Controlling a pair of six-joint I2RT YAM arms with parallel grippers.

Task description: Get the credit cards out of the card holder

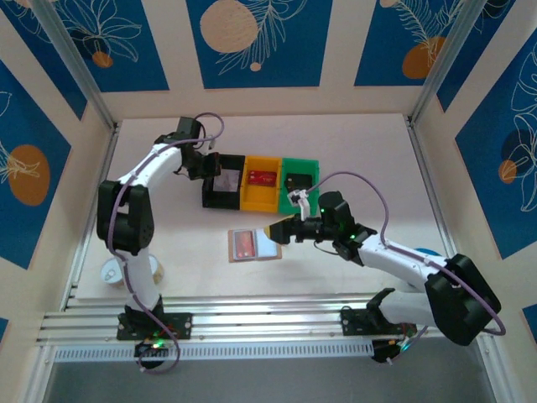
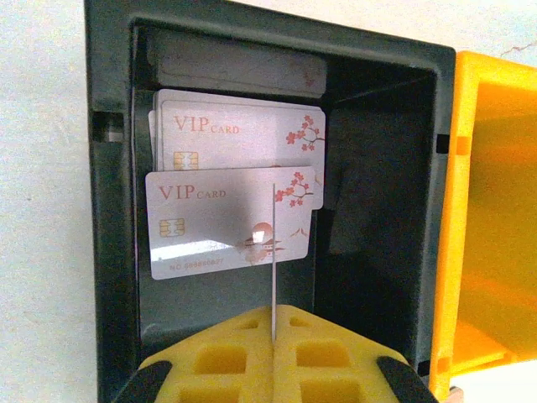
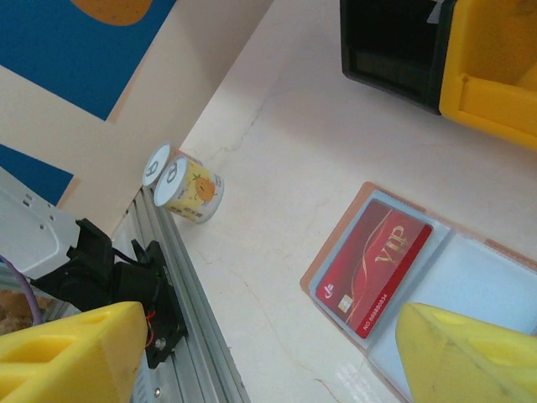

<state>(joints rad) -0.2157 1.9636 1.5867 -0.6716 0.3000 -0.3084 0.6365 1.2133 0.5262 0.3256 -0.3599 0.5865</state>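
Over black bin (image 2: 369, 168), left gripper (image 2: 273, 323) pinching card (image 2: 273, 243) edge-on; right gripper (image 3: 268, 323) hanging wide open above holder (image 3: 470, 269) with red card (image 3: 375, 267).

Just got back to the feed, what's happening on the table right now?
The left gripper is shut on what looks like a thin card seen edge-on, over the black plastic bin that holds white VIP cards. The right gripper, open, hovers over the tan bifold card holder, which lies open on the table with a red VIP card in one pocket.
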